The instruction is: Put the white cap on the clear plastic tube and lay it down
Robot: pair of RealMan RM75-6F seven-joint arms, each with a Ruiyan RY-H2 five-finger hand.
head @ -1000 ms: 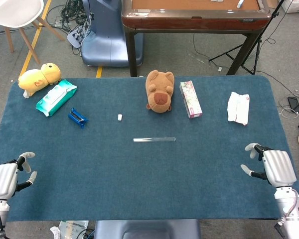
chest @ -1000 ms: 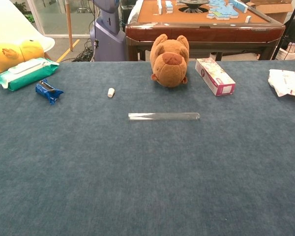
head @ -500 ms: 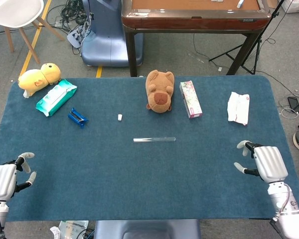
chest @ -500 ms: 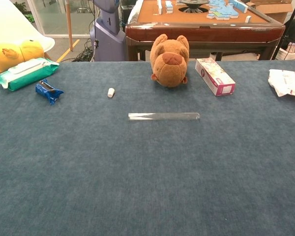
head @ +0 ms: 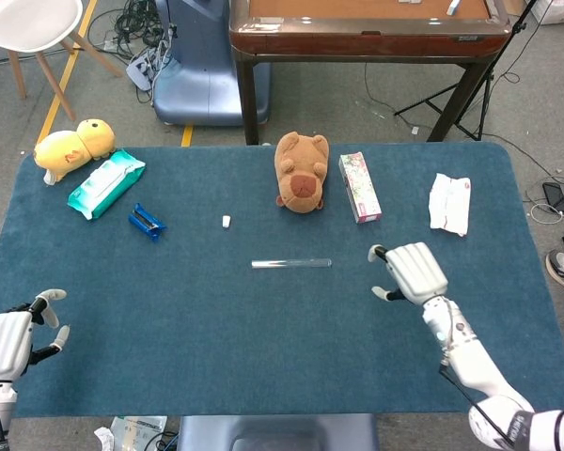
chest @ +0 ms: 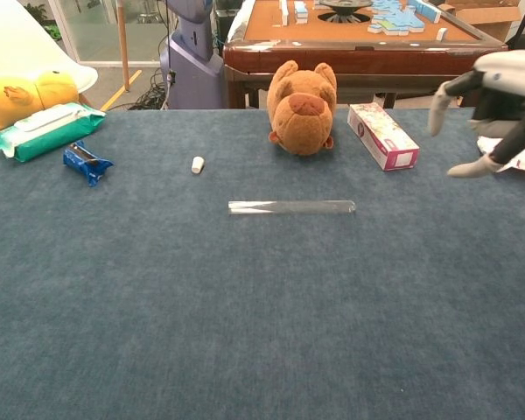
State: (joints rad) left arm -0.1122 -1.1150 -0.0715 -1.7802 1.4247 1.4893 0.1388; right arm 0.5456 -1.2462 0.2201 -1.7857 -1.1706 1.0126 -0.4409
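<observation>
A: Right robot hand (head: 411,272) just swung in from the counter's (head: 263,348) near right edge. A second ago it sat by the corner; now it's out over the cloth, right of the tube (head: 291,263).

B: Holding anything?

A: No. Fingers spread, nothing in them. Chest view catches it too now; it didn't before.

B: Left one?

A: Left robot hand (head: 14,334) hasn't budged from the near left corner, fingers apart, holding nothing.

B: And the task's things?

A: Tube lies flat mid-counter, untouched. Cap (head: 226,222) sits apart from it, up and to the left, between the blue wrapper (head: 147,222) and the bear (head: 301,171).

B: So capping hasn't begun.

A: Right. Looks like the reach for the tube, from its right end. Cap likely falls to the left one, but that's a guess.
</observation>
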